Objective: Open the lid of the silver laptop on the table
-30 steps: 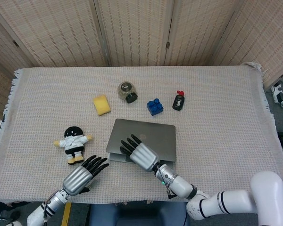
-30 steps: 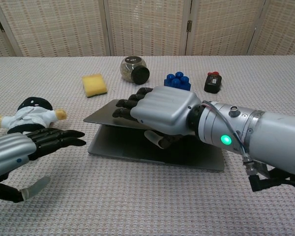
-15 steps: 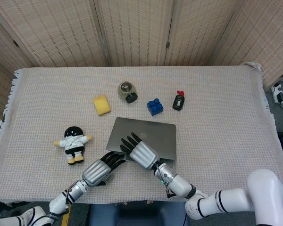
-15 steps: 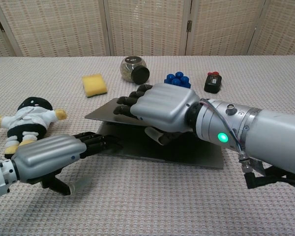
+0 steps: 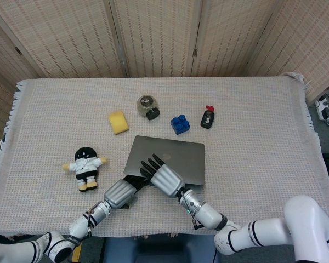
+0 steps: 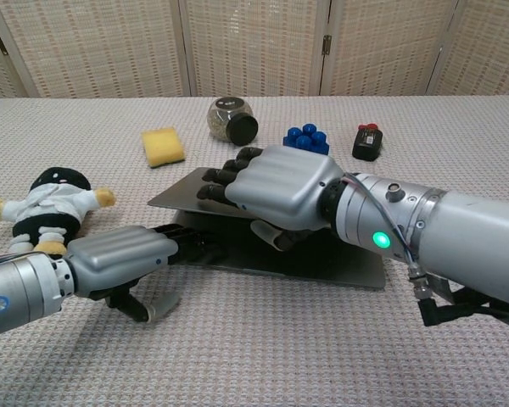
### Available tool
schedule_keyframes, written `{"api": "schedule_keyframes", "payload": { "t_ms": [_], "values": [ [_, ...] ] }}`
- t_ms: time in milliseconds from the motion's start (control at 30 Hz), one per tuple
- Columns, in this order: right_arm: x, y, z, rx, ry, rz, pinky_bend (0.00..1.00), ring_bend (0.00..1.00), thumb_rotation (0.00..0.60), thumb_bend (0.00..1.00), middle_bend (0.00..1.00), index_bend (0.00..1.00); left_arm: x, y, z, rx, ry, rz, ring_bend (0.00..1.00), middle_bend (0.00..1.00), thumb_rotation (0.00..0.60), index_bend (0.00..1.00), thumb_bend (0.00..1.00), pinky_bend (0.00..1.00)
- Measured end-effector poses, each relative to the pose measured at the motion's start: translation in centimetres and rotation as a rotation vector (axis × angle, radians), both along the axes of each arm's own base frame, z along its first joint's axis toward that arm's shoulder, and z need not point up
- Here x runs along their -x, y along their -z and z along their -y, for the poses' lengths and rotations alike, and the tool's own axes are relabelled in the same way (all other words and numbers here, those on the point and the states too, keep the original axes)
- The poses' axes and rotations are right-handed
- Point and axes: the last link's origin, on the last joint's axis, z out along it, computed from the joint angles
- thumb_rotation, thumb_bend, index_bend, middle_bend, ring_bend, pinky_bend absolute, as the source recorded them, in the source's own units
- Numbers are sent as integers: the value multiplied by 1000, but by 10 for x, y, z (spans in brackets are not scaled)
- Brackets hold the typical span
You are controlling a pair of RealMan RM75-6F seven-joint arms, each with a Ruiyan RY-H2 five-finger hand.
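The silver laptop point(image 5: 178, 156) lies at the table's front middle with its lid point(image 6: 180, 196) lifted a little off the base point(image 6: 331, 270). My right hand point(image 6: 280, 188) grips the lid's front edge, fingers on top and thumb underneath; the head view shows this hand point(image 5: 164, 179) over the lid's near left part. My left hand point(image 6: 123, 254) lies low and flat at the laptop's left front corner. Its dark fingers reach into the gap and rest on the base. From above, the left hand point(image 5: 119, 193) sits just left of the right one.
A doll point(image 5: 86, 166) lies left of the laptop. Behind the laptop stand a yellow sponge point(image 5: 118, 121), a glass jar point(image 5: 148, 107), a blue brick point(image 5: 180, 124) and a black device with a red tip point(image 5: 208, 118). Folding screens close off the back.
My left hand has slid right from beside the doll to the laptop, its fingers now in the gap on the base. The right hand still holds the lid slightly raised.
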Motion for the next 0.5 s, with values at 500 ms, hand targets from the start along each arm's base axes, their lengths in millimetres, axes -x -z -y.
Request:
{"api": "schedule_keyframes", "payload": {
  "t_ms": [500],
  "values": [
    [12, 7, 4, 8, 24, -7, 0, 0, 600, 694, 0, 0, -2, 1, -2, 2, -9, -45, 0, 0, 600, 0, 623, 0]
  ]
}}
